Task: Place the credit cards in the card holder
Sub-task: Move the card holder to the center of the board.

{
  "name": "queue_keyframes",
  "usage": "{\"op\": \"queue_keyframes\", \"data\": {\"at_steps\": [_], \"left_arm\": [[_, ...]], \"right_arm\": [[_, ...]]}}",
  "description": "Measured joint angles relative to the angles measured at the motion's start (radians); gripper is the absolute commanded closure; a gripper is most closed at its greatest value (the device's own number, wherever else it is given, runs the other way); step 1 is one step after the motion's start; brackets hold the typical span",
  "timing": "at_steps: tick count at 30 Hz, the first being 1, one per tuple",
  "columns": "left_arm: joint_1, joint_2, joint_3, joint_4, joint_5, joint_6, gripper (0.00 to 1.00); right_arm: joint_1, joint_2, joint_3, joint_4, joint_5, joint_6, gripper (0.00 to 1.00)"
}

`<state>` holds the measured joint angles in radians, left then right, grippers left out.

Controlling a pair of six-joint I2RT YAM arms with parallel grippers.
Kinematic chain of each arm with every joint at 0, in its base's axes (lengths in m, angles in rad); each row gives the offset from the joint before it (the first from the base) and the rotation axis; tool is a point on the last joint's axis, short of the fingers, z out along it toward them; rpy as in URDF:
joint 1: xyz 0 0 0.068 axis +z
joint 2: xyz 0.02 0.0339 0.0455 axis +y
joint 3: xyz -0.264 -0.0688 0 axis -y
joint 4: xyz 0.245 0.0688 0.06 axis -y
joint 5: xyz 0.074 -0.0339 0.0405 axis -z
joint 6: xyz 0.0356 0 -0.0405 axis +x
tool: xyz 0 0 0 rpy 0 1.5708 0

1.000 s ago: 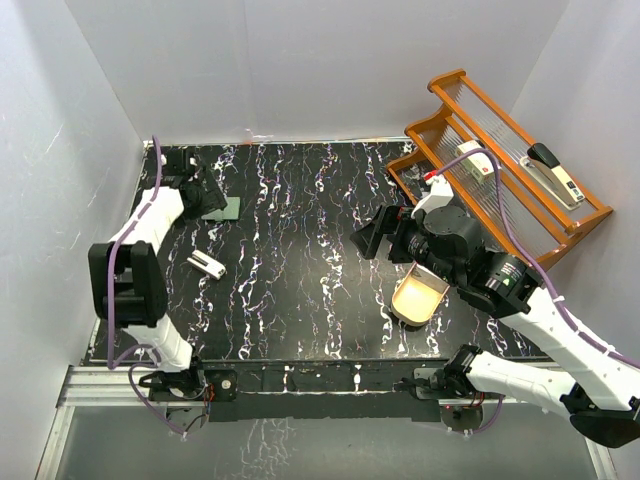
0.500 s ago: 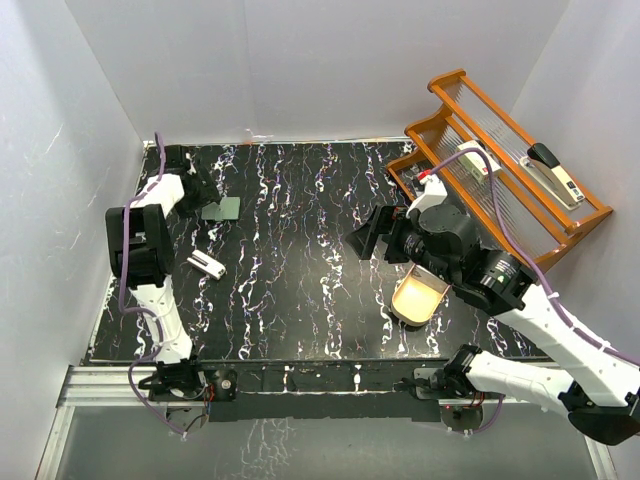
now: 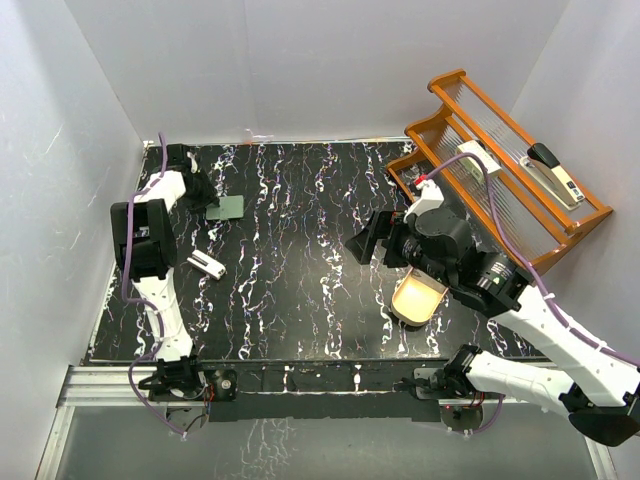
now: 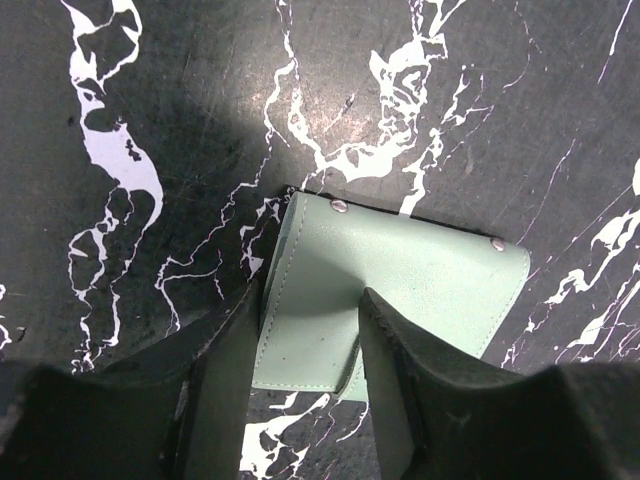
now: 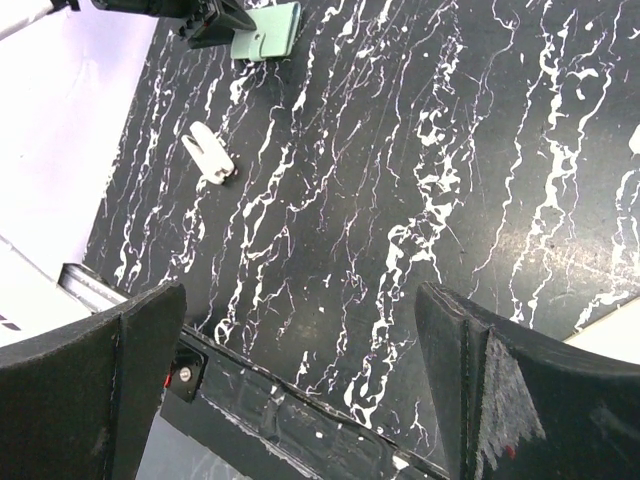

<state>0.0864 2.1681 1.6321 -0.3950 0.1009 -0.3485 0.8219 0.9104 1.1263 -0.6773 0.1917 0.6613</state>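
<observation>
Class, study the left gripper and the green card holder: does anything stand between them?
Nothing visible does. The left gripper is down over the card holder, which lies on the black table, with one finger on either side of its near part. Whether they pinch it cannot be told.

Bright, even overhead light; white walls (image 3: pixel 300 70) washed out. Left wrist view: blurred black gripper fingers (image 4: pixel 215 400) shadow the sage-green leather wallet (image 4: pixel 430 280) and glossy black marbled tabletop (image 4: pixel 150 120). Right wrist fingers (image 5: pixel 90 380) soft too.

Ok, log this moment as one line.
left fingers: astride card holder, grip unclear | right fingers: open, above table
</observation>
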Motion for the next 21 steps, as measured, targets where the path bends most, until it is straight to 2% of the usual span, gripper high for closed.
{"op": "queue_keyframes", "data": {"at_steps": [8,12,21], "left_arm": [[-0.043,-0.051,-0.071,-0.039,0.000,-0.011,0.65],[-0.107,-0.099,-0.135,-0.069,0.002,-0.013,0.69],[-0.266,-0.252,-0.343,-0.125,0.029,-0.082,0.67]], "right_arm": [[0.000,-0.003,-0.028,-0.007,0.007,0.010,0.02],[0.000,-0.003,-0.028,-0.015,0.018,0.022,0.02],[0.000,-0.032,-0.049,-0.047,0.023,0.055,0.02]]}}
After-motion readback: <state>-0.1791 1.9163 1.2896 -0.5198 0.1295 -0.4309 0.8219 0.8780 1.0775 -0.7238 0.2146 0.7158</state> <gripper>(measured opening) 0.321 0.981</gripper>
